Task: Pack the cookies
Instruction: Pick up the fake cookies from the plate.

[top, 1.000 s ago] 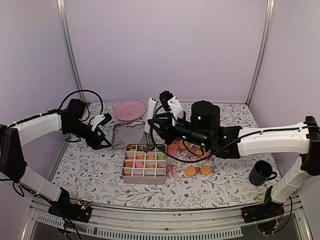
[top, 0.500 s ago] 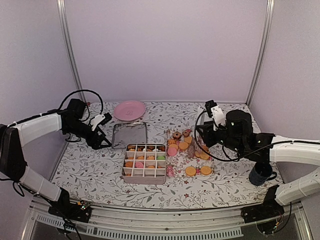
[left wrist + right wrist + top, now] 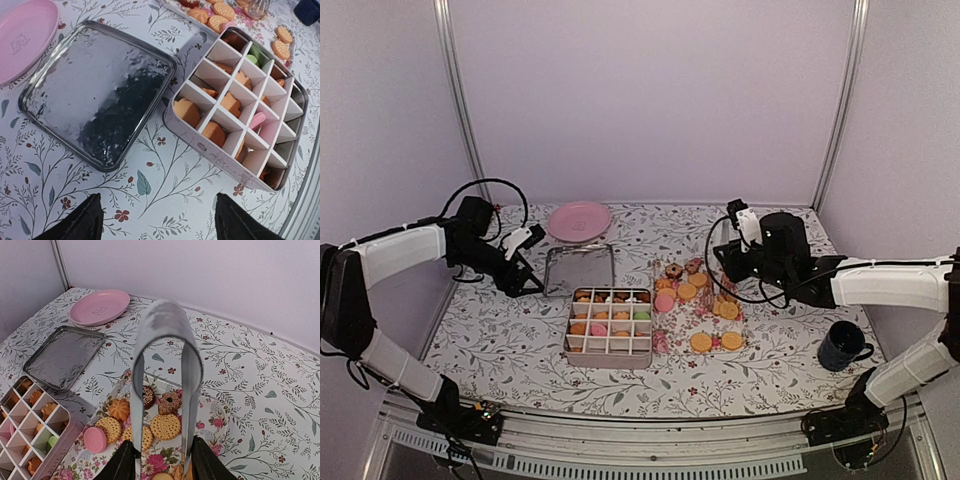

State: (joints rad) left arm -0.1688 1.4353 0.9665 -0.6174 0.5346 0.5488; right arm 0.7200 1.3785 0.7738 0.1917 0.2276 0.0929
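Cookies lie loose on a floral tray mid-bench, and more fill the cells of the box just left of it. The right gripper hangs over the tray's far right edge, so the loose cookies sit below and to its left. It is clenched on metal tongs, whose bend points up above the fingers. The left gripper hovers released and empty above the bench, near the box's left side, with the lid ahead
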